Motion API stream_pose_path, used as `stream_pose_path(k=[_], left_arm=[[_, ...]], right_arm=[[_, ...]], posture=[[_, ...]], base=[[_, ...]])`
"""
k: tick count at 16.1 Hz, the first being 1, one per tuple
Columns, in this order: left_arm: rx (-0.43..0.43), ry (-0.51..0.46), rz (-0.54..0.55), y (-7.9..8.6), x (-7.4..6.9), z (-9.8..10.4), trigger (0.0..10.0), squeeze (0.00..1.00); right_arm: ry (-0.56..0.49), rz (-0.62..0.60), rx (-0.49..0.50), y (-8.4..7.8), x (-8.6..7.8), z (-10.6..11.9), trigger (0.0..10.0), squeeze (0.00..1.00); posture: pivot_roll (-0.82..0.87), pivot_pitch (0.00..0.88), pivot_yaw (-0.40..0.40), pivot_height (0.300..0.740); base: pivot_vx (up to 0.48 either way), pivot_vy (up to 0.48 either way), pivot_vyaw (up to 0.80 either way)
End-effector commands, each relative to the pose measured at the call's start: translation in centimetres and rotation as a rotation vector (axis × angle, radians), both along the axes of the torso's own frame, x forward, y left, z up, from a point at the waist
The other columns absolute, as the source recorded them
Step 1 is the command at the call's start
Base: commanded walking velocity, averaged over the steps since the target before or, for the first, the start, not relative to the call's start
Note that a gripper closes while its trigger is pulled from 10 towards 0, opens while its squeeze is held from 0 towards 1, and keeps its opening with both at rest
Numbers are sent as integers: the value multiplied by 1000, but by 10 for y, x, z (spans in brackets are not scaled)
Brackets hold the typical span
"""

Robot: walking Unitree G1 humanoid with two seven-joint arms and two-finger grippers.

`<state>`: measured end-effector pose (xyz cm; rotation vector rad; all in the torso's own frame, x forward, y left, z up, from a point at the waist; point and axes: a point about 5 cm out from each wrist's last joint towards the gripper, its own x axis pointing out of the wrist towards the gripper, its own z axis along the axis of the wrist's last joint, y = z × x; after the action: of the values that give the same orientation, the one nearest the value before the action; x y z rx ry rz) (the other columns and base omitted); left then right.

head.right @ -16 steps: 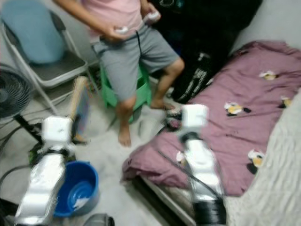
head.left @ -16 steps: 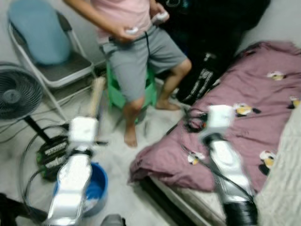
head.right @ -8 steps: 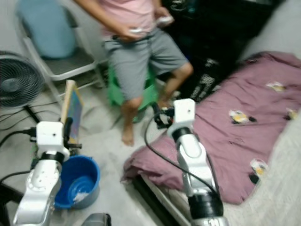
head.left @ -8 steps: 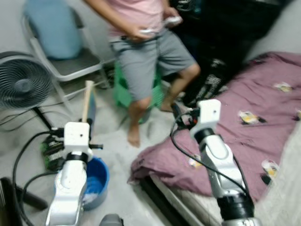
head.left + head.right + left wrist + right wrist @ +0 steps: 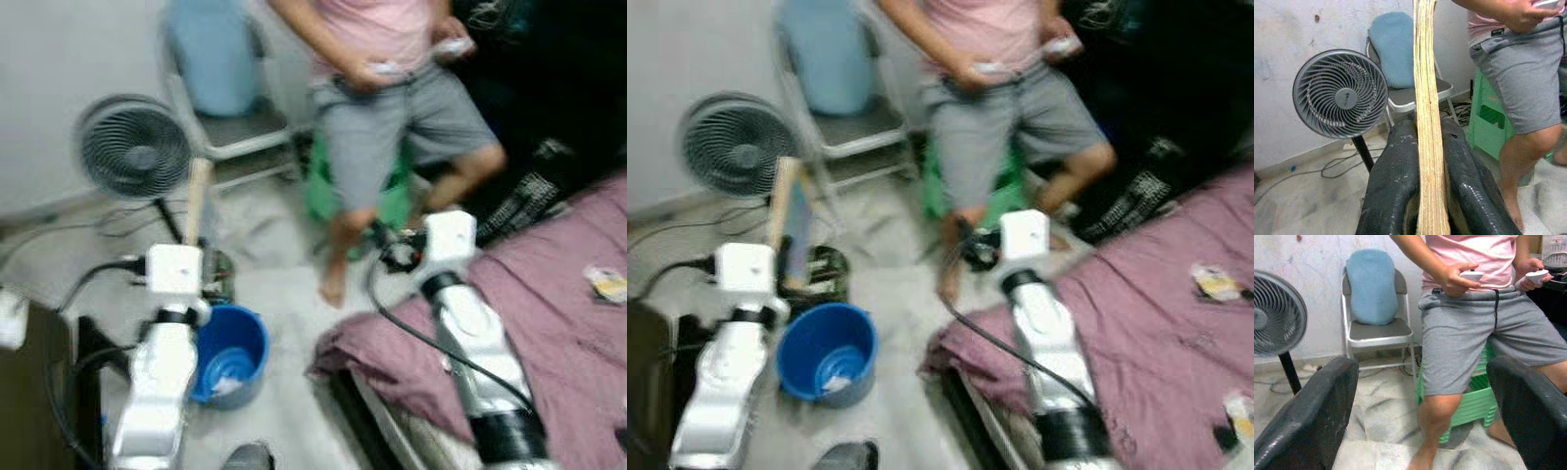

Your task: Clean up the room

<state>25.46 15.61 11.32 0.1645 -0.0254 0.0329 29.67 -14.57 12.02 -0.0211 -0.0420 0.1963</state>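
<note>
Left tool (image 5: 1428,176) is closed on a thin flat wooden board (image 5: 1426,98), seen edge-on between its two black fingers (image 5: 1393,181); both fingers press against the board's sides. From the head views the board (image 5: 197,201) stands nearly upright above the left silver arm (image 5: 162,362), and one face looks bluish, though the blur makes this uncertain. Just beside this arm, on the pale floor (image 5: 892,294), sits a round blue plastic bucket (image 5: 828,354) with something small and white inside.

Right tool (image 5: 1420,396) is spread wide with nothing between its fingers, and it is held up over the edge of the bed, which is covered by a mauve blanket with small cartoon prints (image 5: 558,323). It faces a person in a pink shirt and grey shorts (image 5: 1474,328), who sits on a green plastic stool (image 5: 1474,396) and holds a white controller in each hand.

Behind the bucket stands a grey round floor fan (image 5: 134,149). Near it is a folding metal chair with a light blue cushion (image 5: 1374,298), close to the white wall
</note>
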Motion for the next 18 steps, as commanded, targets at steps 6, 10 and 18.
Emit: stream_pose_path(k=[6, 10, 18], left_arm=[[29, -46, 35, 8, 1, 9, 10000, 0], [40, -52, 37, 8, 4, 9, 10000, 0], [3, -50, 41, 11, 3, 9, 10000, 0]], right_arm=[[-38, 19, 3, 6, 1, 9, 10000, 0], [-40, 19, 9, 6, -3, 8, 10000, 0], [-49, 46, 5, 7, -3, 11, 10000, 0]], posture=[[-14, 10, -17, 740], [-20, 11, -12, 740], [-20, 11, -20, 740]], base=[[0, 0, 800], [0, 0, 798], [0, 0, 221]])
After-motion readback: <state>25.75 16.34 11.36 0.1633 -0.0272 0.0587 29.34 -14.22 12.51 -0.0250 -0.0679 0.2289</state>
